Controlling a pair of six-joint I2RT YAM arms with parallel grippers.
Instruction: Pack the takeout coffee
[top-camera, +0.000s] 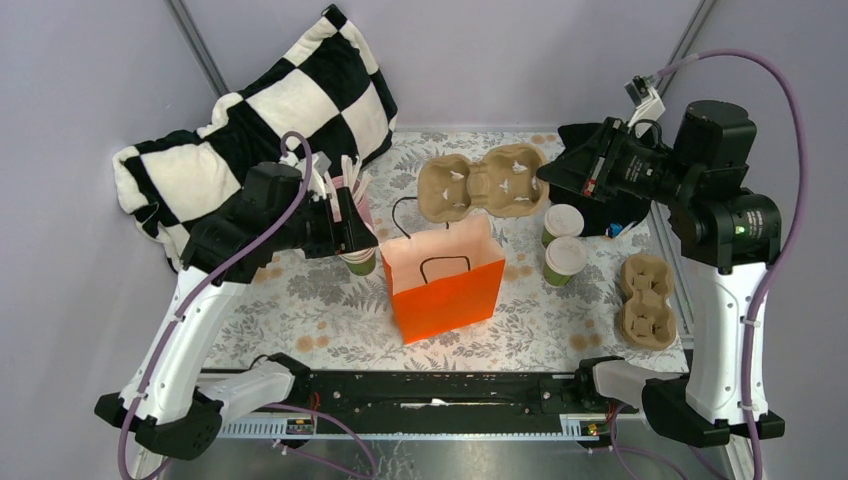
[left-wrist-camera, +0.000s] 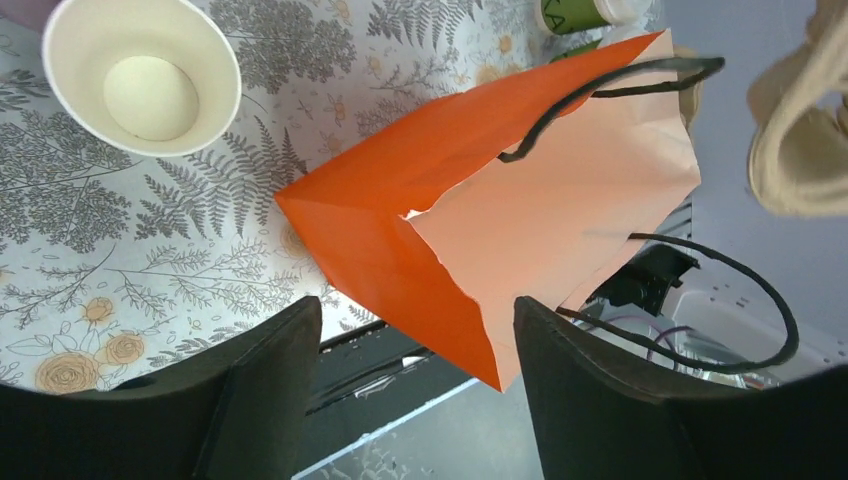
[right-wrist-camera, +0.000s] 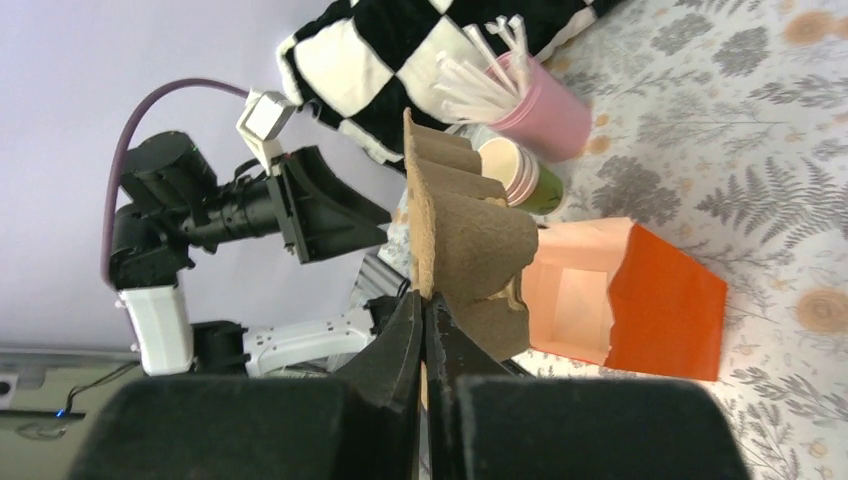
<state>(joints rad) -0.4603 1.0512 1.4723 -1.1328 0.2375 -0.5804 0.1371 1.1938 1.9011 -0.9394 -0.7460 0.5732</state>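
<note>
Green cups (top-camera: 566, 262) w/ white lids (top-camera: 564, 216), upright pair

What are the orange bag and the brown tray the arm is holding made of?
The orange carrier bag looks like matte paper: sharp fold creases, paler inside, thin black cord handles. The brown two-well cup tray, pinched by the right tool, looks like moulded pulp fibre: dull, rough, softly rounded edges.

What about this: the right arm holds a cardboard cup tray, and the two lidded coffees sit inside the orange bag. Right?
Not quite. The right gripper holds the cardboard cup tray, but the two lidded coffees stand on the table beside the orange bag; the top view shows it.
</note>
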